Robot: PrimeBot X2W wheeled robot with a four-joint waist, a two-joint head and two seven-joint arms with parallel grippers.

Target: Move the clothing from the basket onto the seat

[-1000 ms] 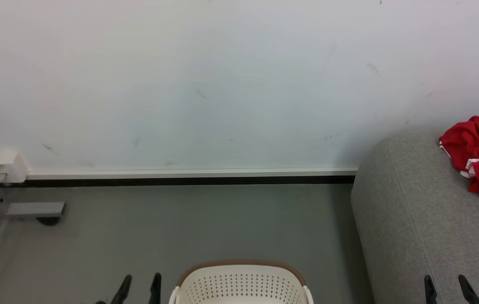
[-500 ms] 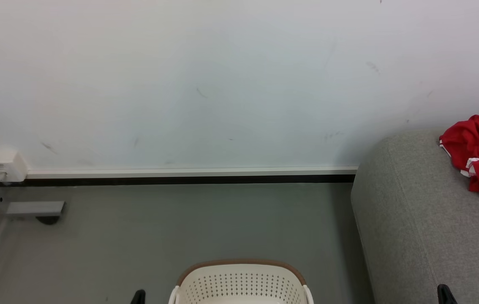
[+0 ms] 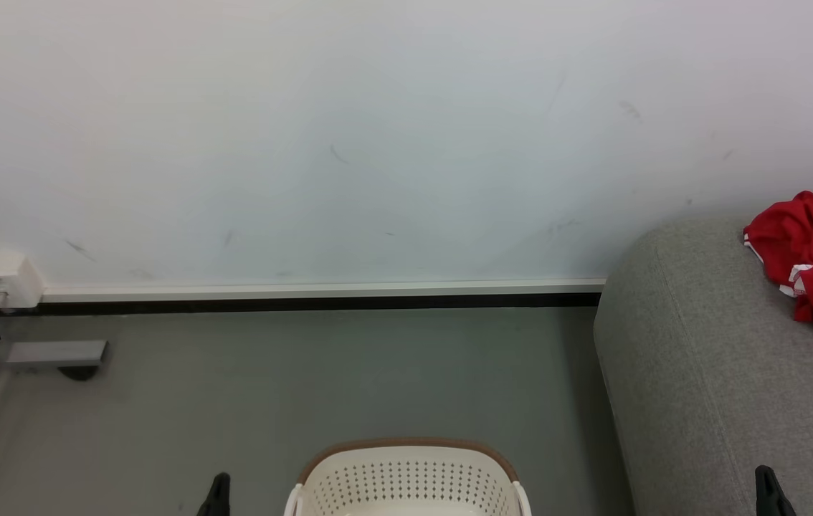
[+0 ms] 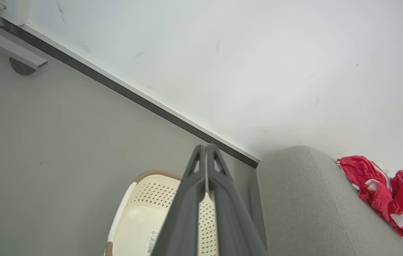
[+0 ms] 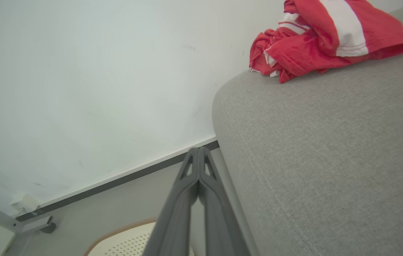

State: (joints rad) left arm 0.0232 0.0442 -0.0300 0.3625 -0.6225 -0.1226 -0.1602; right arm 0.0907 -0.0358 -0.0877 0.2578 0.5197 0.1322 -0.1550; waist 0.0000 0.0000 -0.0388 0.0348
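Lying bunched on seat (image 3: 700, 373): clothing (image 3: 811, 265). Basket (image 3: 406, 476) interior bare where visible. Left gripper (image 4: 205, 147), right gripper (image 5: 198, 150): fingers pressed together, empty. Transfer judged complete. Next: verify hidden basket portion.

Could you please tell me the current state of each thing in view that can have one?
clothing: crumpled heap lying on the seat
basket: upright on the floor, no clothing in the part showing
left end effector: shut, holding nothing
right end effector: shut, holding nothing
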